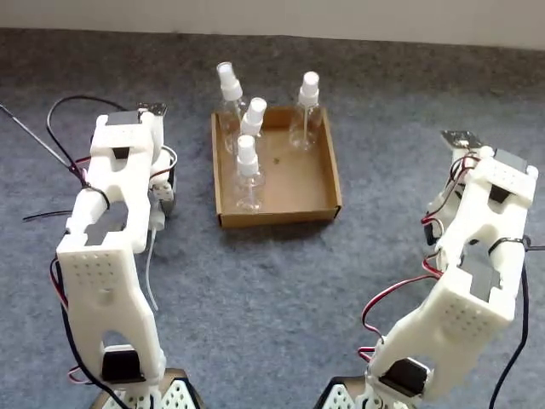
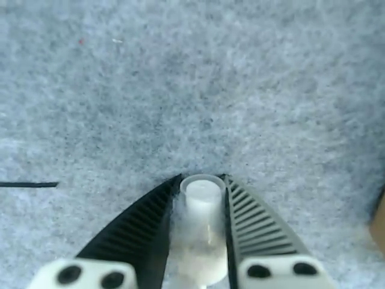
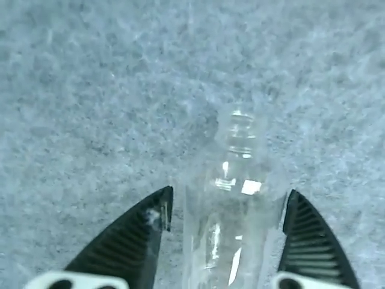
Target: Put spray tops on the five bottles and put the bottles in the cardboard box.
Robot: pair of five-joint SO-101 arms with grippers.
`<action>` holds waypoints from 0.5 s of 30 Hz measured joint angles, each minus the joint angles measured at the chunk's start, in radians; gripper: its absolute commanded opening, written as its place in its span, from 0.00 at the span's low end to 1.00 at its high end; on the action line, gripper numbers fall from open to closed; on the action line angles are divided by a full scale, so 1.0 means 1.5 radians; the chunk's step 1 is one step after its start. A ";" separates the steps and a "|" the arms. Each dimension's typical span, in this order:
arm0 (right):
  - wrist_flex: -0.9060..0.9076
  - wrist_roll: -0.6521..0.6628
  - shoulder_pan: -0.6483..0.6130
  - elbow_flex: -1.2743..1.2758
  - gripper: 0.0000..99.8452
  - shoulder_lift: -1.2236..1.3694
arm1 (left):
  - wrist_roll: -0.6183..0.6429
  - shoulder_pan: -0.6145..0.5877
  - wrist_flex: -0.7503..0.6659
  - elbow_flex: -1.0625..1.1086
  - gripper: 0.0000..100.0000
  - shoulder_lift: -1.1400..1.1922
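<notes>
The left gripper (image 2: 200, 179) has its jaws closed narrowly on a white spray top (image 2: 201, 201). The right gripper (image 3: 230, 194) has its jaws wide, not yet gripping, around the body of a clear uncapped bottle (image 3: 234, 241). The arms flank the cardboard box (image 1: 277, 215), which holds four upright capped bottles (image 1: 249, 175).

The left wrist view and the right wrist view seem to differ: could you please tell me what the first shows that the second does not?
Only the left wrist view: a spray top clamped in the left gripper, and a black cable. Only the right wrist view: a clear bottle with no top on it, at the right gripper. Both: the grey carpet underneath.
</notes>
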 measured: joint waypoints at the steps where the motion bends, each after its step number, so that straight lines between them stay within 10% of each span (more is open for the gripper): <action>1: 0.000 0.000 0.000 0.000 0.24 0.000 | 0.000 0.000 0.000 0.000 0.07 0.000; 15: 0.000 0.000 0.000 0.000 0.22 0.000 | 0.000 0.000 0.000 0.000 0.07 0.000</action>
